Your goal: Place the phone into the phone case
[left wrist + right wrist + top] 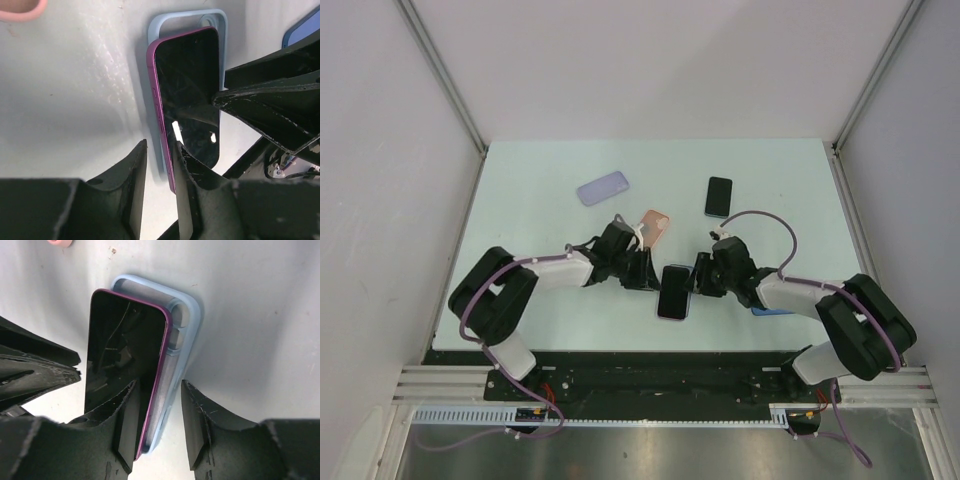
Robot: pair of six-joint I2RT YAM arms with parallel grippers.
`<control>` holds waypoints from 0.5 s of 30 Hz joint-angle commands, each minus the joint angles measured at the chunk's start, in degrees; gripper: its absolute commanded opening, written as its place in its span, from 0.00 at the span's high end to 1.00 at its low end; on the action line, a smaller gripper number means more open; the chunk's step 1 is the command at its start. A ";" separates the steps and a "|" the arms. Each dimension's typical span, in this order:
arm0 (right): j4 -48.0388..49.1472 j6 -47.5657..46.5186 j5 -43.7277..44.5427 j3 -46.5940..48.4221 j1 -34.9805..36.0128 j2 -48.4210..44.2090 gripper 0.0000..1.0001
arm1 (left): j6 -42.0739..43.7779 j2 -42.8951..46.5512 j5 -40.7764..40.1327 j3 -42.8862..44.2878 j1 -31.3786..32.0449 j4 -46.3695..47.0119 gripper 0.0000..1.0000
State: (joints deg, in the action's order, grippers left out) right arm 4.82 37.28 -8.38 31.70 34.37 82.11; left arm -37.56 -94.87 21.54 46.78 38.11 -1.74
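The slim rectangular phone [125,355] has a glossy black glass face and a magenta-purple rim; the soft rubbery phone case [184,325] is pale sky blue. The flat tabletop [540,230] is a faint mint white. Elsewhere are a lavender silicone case [603,187], a salmon-pink case [656,225] and an all-black phone [719,196]. The left gripper [160,165] and right gripper [157,395] are matt black, scuffed pale grey.

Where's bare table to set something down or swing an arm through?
Bare table: the left side, between the lavender case and the left edge; the far strip behind that case and the black phone; the far right, past the black phone. Crowded: the centre, where the left gripper and right gripper flank the phone on its light blue case, with the pink case just behind.
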 commanded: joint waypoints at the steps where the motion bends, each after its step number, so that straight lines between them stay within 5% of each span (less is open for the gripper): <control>1: 3.35 -1.24 -0.93 -0.24 -0.18 2.18 0.59 | -0.41 -2.33 2.45 3.04 1.09 4.64 0.69; 15: 4.76 -1.33 -3.92 -0.33 -0.09 4.03 0.71 | 0.12 -6.02 2.19 7.00 4.34 4.82 0.92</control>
State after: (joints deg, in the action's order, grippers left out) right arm 7.33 37.23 -10.50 31.70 33.36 83.83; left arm -37.52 -98.98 22.50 50.02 39.62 -1.91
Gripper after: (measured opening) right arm 0.300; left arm 0.109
